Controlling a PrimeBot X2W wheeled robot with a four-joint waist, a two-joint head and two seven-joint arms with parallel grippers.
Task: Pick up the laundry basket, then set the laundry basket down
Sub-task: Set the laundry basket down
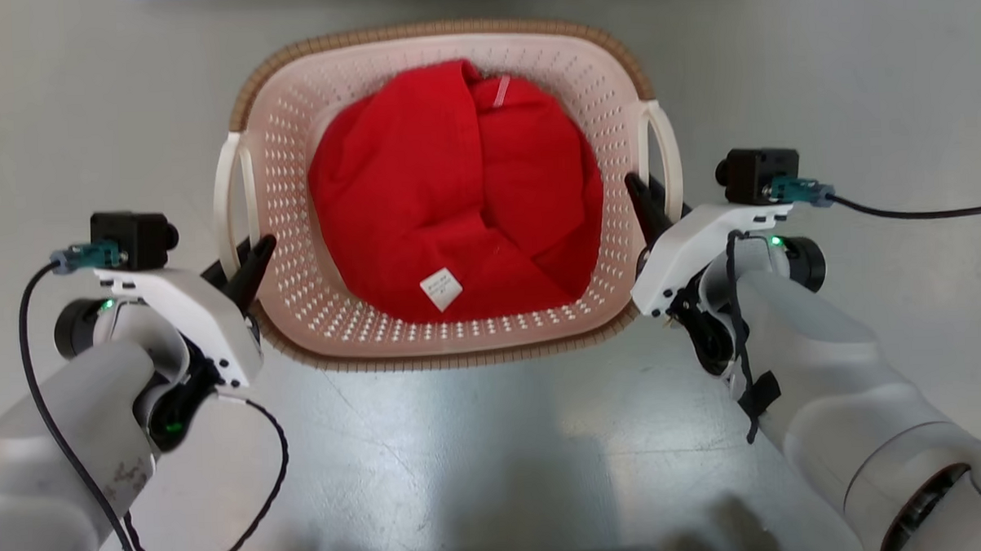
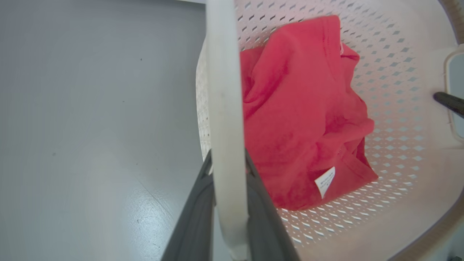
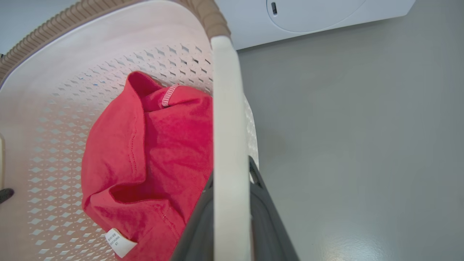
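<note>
Grey floor (image 1: 496, 446): left gripper (image 1: 253, 249) and right gripper (image 1: 639, 185) clamp laundry basket (image 1: 290, 144).

Open floor (image 1: 496, 438) lies to both sides and in front of the basket (image 1: 290, 152); a red cloth (image 1: 455, 195) fills its middle, and a white washer (image 3: 326, 14) stands beyond its far rim.

laundry basket (image 1: 290, 152) floor hidden under red garment (image 1: 455, 187), label (image 1: 441, 289) print unreadable (too small)
</note>
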